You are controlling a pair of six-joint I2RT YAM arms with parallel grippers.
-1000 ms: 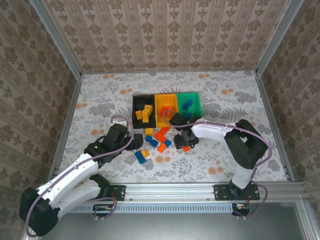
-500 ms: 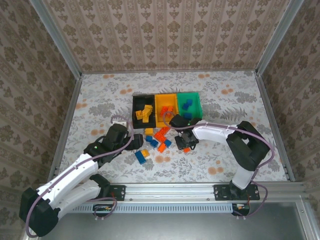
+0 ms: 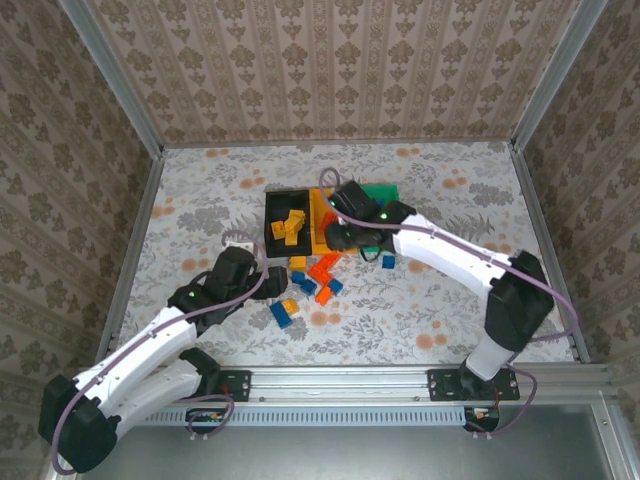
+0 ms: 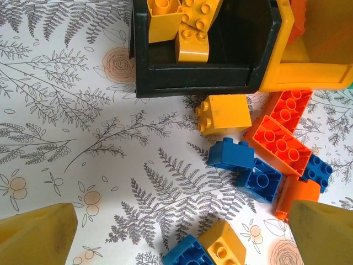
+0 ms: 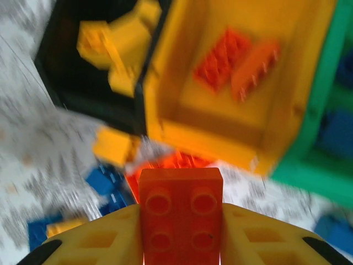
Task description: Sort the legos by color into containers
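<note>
Right gripper (image 5: 181, 243) clamps an orange-red brick (image 5: 181, 204) near the orange-yellow bin (image 5: 209, 141).

Three joined bins: black bin (image 4: 193, 83) holding yellow bricks (image 4: 187, 27), orange-yellow bin (image 5: 204, 141) holding orange-red bricks (image 5: 226, 58), green bin (image 5: 309, 149) holding blue bricks (image 5: 336, 137). Loose bricks (image 4: 230, 154) of all three colours lie just before the row. One orange-red brick (image 5: 181, 201), studs up, is clamped in the right gripper (image 5: 181, 234) near the orange-yellow bin

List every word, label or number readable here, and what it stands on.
None can be read.
On the black bin, orange-yellow bin and loose bricks, left wrist view: no lettering.
On the orange-red brick, right wrist view: plain studs; the rest there is blurred.
On the small white tag, top view: too small to read.
</note>
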